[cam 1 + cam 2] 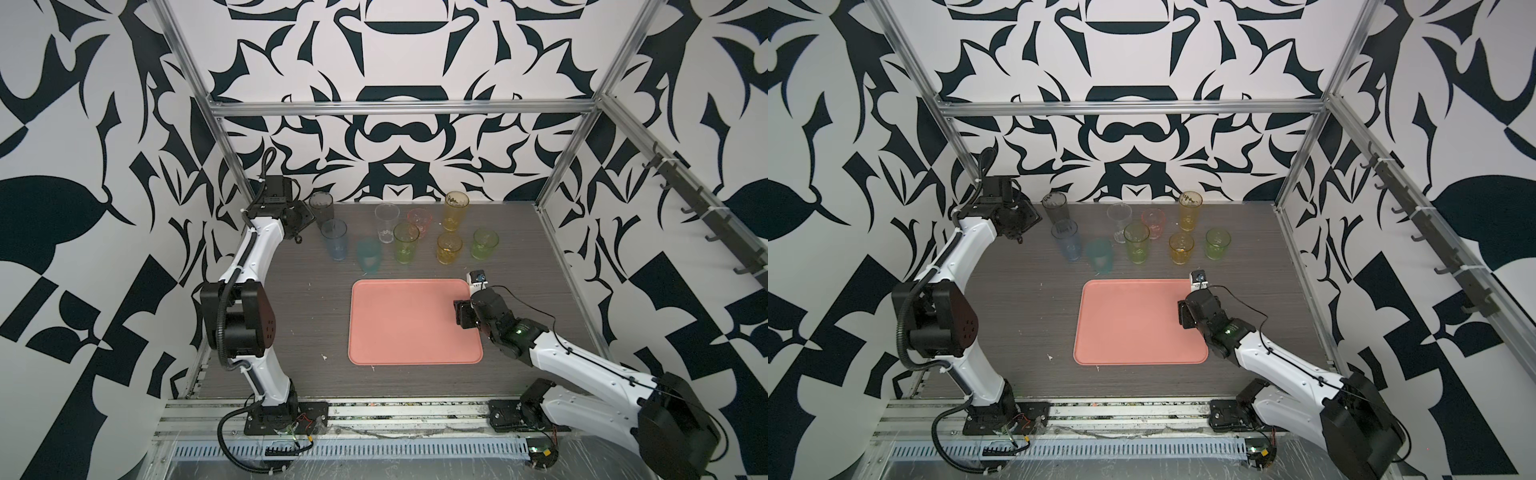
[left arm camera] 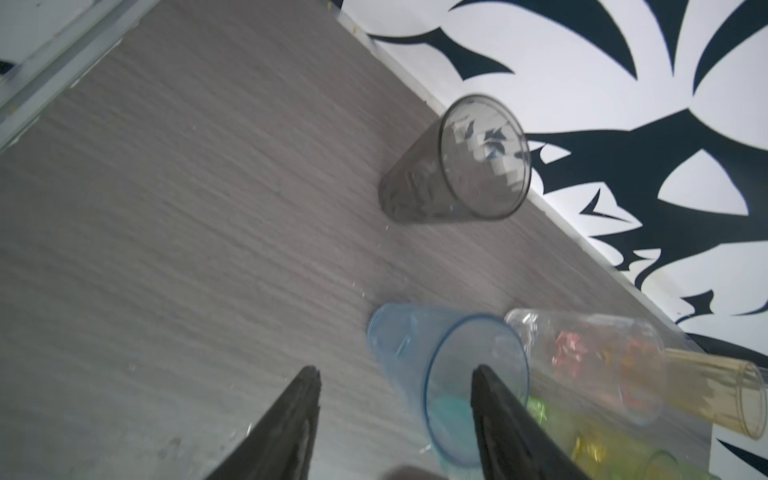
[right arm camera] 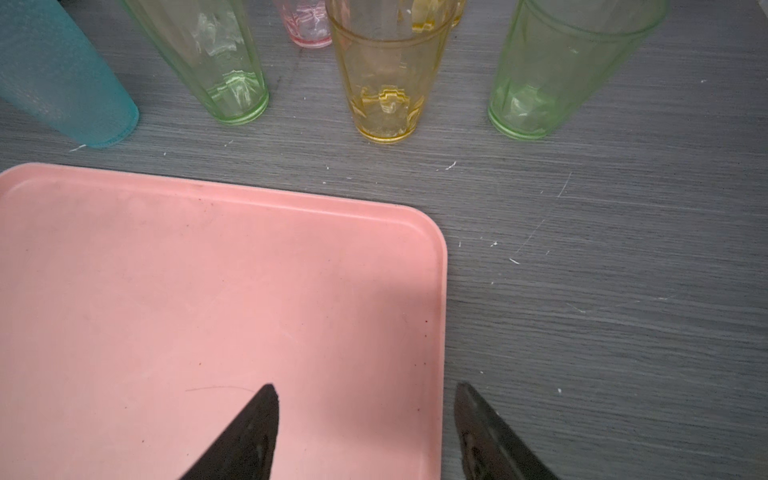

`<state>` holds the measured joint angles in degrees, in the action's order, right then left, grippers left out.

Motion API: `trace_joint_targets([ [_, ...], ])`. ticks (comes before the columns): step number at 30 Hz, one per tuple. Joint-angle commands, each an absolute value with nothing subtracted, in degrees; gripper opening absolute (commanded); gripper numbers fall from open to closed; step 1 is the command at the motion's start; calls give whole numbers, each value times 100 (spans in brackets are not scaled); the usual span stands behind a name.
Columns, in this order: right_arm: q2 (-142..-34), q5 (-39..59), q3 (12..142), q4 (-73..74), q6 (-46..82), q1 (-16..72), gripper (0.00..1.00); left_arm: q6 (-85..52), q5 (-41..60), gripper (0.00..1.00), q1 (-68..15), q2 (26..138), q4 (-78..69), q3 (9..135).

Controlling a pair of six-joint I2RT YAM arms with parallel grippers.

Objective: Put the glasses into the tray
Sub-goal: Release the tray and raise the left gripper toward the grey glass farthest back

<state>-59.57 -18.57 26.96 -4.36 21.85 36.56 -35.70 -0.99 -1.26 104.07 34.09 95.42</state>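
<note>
**A:** Nothing yet on the flat salmon-pink rectangular tray [image 1: 407,324]. It lies mid-table, nearer than the row of tumblers. Where could this go wrong?

**B:** Biggest thing first. The right gripper [image 3: 365,385] hangs over the tray's far right corner, jaws spread and empty. If it dips too low it would likely shove the tray.

**A:** And at far left?

**B:** The left gripper [image 2: 395,370] has its jaws apart and holds nothing. It sits near the tall smoky-grey translucent tumbler [image 1: 321,208] and the tall blue translucent tumbler [image 1: 334,240]. Those two stand near each other, so a wide approach to one could topple its neighbour.

**A:** The small ones?

**B:** The short amber faceted tumbler [image 3: 384,83] and the short green faceted tumbler [image 3: 552,70] stand just beyond the tray. With those tapered, glossy walls I'd expect a slip under a light squeeze.

**A:** And the looks?

**B:** The tray is matte, with a low rim and rounded corners. Every tumbler stands upright on the far half of the table, rim up, all but one tinted, and all see-through.
</note>
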Motion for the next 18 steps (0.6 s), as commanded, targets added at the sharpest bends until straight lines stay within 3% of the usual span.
trace_joint_targets([
  [1,-5985,-1877,2725,-267,2123,3643,70,-3435,-63,62,-112,10774,3496,10022],
  [18,-6046,-1853,2725,-183,2095,3641,70,-3272,-185,59,-110,12458,3786,12027],
])
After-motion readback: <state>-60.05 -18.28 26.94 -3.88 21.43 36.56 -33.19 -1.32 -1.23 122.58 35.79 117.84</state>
